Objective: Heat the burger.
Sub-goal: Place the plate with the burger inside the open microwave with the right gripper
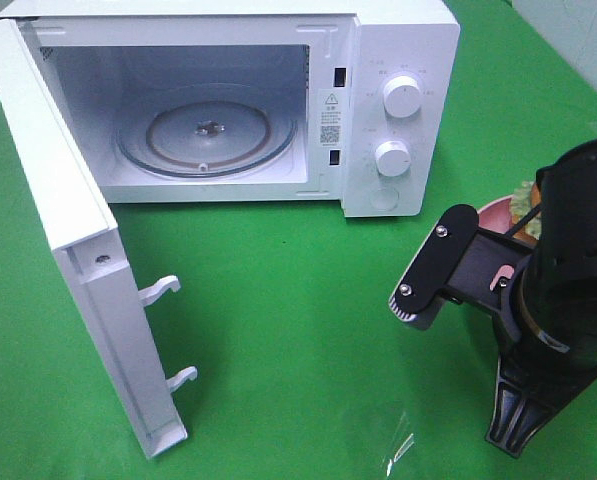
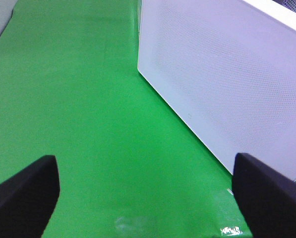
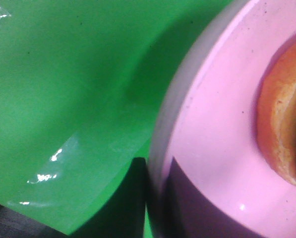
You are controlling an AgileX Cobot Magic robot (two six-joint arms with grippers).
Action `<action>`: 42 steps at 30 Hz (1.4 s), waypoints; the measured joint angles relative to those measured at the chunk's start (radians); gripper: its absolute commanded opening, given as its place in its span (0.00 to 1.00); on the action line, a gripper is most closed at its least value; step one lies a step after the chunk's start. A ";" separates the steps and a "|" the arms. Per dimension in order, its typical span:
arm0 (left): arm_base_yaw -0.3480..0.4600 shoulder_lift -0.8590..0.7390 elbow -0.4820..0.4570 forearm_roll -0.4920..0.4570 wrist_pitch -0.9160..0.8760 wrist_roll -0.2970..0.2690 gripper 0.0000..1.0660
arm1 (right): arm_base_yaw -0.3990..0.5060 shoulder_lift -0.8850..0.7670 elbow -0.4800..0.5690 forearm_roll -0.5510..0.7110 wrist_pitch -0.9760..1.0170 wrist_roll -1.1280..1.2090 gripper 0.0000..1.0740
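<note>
The burger (image 3: 286, 124) sits on its pink plate (image 3: 212, 148) above the tabletop (image 1: 298, 300), right of the microwave (image 1: 398, 50). The right pincer (image 1: 473, 345) is shut on the plate's rim, holding it up. The door (image 1: 48, 200) is open and the turntable (image 1: 208, 135) bare: loading, closing and heating remain. The left pincer (image 2: 145, 198) gapes empty near the door.

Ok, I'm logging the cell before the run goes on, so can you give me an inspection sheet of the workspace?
Surface: green cloth, shiny tape patch at the front.
Job's things: microwave with door open, turntable bare; burger on pink plate, outside the oven.
Clutter: nothing seen.
Grippers: left gripper open, empty; right gripper shut, on the plate's rim.
Cables: thin black one by the right gripper's wrist.
Surroundings: pale strip beyond the cloth.
</note>
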 measured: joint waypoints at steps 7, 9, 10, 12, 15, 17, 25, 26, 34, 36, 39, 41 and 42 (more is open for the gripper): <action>0.000 0.000 0.000 0.000 0.000 0.000 0.81 | 0.071 -0.026 0.001 -0.008 0.001 0.003 0.00; 0.000 0.000 0.000 0.000 0.000 0.000 0.81 | 0.086 -0.040 0.008 -0.017 -0.003 0.003 0.00; 0.000 0.000 0.000 0.000 0.000 0.000 0.81 | 0.099 -0.054 0.022 -0.027 -0.003 0.003 0.00; 0.000 0.000 0.000 0.000 0.000 0.000 0.81 | 0.111 -0.066 0.041 -0.030 -0.003 0.003 0.00; 0.000 0.000 0.000 0.000 0.000 0.000 0.81 | 0.122 -0.077 0.059 -0.027 -0.001 0.004 0.00; 0.000 0.000 0.000 0.000 0.000 0.000 0.81 | 0.129 -0.082 0.065 -0.025 0.001 0.004 0.00; 0.000 0.000 0.000 0.000 0.000 0.000 0.81 | 0.199 -0.146 0.117 -0.016 0.001 0.003 0.00; 0.000 0.000 0.000 0.000 0.000 0.000 0.81 | 0.205 -0.153 0.121 -0.016 0.000 0.003 0.00; 0.000 0.000 0.000 0.000 0.000 0.000 0.81 | 0.206 -0.160 0.122 -0.031 -0.017 -0.005 0.00; 0.000 0.000 0.000 0.000 0.000 0.000 0.81 | 0.206 -0.160 0.122 -0.033 -0.040 -0.022 0.00; 0.000 0.000 0.000 0.000 0.000 0.000 0.81 | 0.207 -0.160 0.123 -0.033 -0.102 -0.096 0.00; 0.000 0.000 0.000 0.000 0.000 0.000 0.81 | 0.207 -0.160 0.123 -0.033 -0.102 -0.096 0.00; 0.000 0.000 0.000 0.000 0.000 0.000 0.81 | 0.207 -0.160 0.127 -0.035 -0.122 -0.145 0.00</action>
